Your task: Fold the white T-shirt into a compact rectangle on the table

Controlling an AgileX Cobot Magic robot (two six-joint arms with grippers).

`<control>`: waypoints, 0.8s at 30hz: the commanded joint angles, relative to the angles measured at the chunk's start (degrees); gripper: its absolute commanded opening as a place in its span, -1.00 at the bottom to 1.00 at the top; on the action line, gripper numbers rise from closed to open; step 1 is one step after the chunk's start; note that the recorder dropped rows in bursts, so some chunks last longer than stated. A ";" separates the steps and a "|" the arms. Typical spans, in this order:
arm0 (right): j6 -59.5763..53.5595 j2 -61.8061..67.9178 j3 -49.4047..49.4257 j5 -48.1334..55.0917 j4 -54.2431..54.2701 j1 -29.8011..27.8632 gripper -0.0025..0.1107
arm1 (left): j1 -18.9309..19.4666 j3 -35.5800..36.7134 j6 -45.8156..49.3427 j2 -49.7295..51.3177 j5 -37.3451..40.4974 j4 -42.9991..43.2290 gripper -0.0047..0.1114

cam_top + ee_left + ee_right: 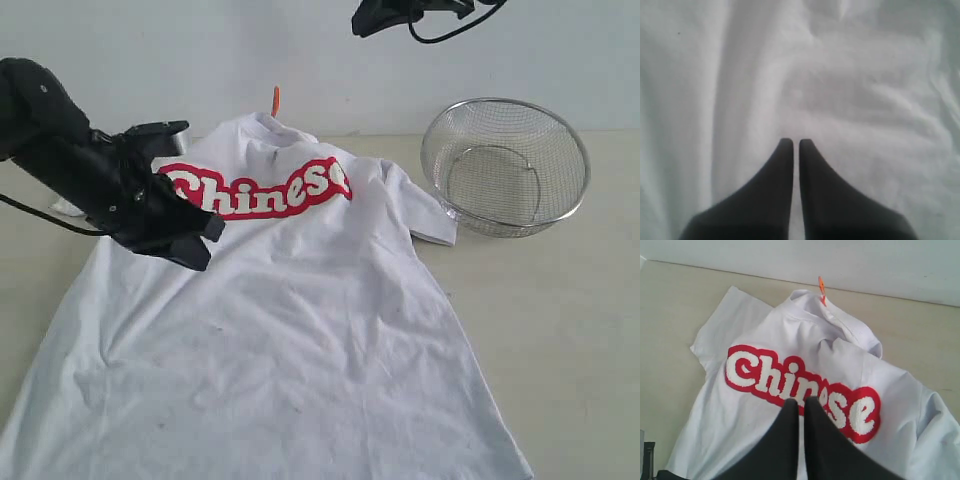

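Where your left gripper (796, 144) hangs: low over the white T-shirt (300, 330), beside the lettering's first letter, fingers together on nothing.
Shirt: spread face-up on the table (570, 340), collar at the far side, hem nearest the exterior camera, long axis between them.
Right gripper (801, 401): high above the collar end, fingers together, empty.
Nearer arm: your left, by my reading; cloth lies directly beneath its tips.
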 commanded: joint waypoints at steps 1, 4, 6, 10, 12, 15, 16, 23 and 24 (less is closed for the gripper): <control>-0.15 -1.05 -0.21 -0.12 -0.55 -0.01 -0.96 | 0.13 -0.41 -3.70 0.43 2.10 6.12 -0.84; -0.15 -0.81 -0.21 -0.12 -0.24 -0.01 -0.96 | 0.13 -0.41 -7.88 0.43 2.48 10.80 -0.84; -0.15 -0.81 -0.21 -0.12 -0.24 -0.01 -0.96 | 0.13 -0.41 -9.25 0.83 3.29 13.17 -0.84; -0.15 -0.81 -0.21 -0.12 -0.01 -0.01 -0.96 | 0.13 -0.30 -9.64 1.46 4.19 13.37 -0.84; -0.15 -0.81 -0.21 -0.12 -0.01 -0.01 -0.96 | 0.02 -0.30 -9.64 2.06 4.34 13.37 -0.84; -0.15 -0.81 -0.21 -0.12 0.65 -0.01 -0.96 | 0.02 -0.19 -9.79 3.19 4.72 13.14 -0.84; -0.15 -0.81 -0.21 -0.12 0.79 -0.01 -0.96 | 0.02 -0.19 -9.79 3.41 4.85 13.16 -0.84; -0.27 -0.81 -0.21 -0.12 1.36 -0.01 -0.96 | 0.02 -0.19 -9.79 4.12 5.92 13.26 -0.84; -0.27 -0.81 -0.21 -0.12 1.36 -0.01 -0.96 | 0.02 -0.19 -9.79 4.23 5.92 13.26 -0.84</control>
